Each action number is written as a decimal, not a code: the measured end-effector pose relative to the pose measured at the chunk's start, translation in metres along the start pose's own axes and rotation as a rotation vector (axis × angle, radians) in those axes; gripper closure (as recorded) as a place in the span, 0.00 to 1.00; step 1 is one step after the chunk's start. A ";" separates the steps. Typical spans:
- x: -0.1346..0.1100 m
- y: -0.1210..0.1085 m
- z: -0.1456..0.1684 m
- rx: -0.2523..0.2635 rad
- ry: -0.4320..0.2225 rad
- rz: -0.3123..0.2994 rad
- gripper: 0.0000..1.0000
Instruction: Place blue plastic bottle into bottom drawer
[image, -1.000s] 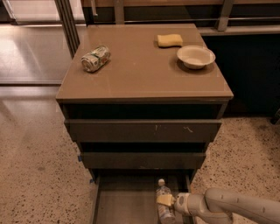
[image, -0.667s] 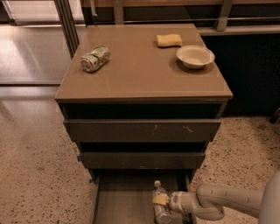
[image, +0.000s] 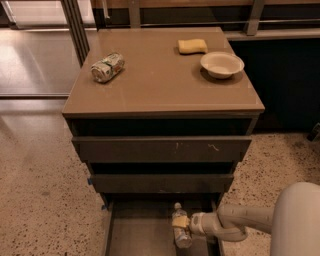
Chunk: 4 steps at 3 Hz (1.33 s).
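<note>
Against the frame a second earlier, the gripper (image: 181, 222) and the small clear blue plastic bottle (image: 182, 235) with its white cap have shifted a little to the left over the open tray. More of the arm's rounded white shell (image: 300, 222) has also come into the lower right corner.

In the camera view, the gripper reaches in from the right over the bottom drawer (image: 135, 232), the shallow grey tray pulled out under the brown-grey cabinet (image: 165, 90). Its yellowish fingers (image: 179, 221) are clenched across the middle of the bottle. The bottle's long axis runs front to back, with the cap towards the cabinet and the base towards the picture's lower edge. Whether the base touches the tray floor cannot be told.

The drawer's front part is cut off by the lower edge. On the cabinet top lie a crushed green-and-white can (image: 107, 67), a yellow sponge (image: 192, 46) and a white bowl (image: 222, 64), well apart from the bottle.
</note>
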<state>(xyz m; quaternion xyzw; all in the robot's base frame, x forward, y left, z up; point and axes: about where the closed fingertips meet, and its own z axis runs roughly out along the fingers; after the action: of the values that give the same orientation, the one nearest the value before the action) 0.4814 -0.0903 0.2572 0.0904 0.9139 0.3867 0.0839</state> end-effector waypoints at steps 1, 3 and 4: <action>-0.007 -0.014 0.012 -0.068 0.003 0.040 1.00; 0.011 -0.033 0.036 -0.151 0.083 0.085 1.00; 0.012 -0.034 0.037 -0.154 0.087 0.087 0.83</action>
<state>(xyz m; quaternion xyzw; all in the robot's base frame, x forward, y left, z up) 0.4743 -0.0849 0.2061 0.1066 0.8794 0.4627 0.0342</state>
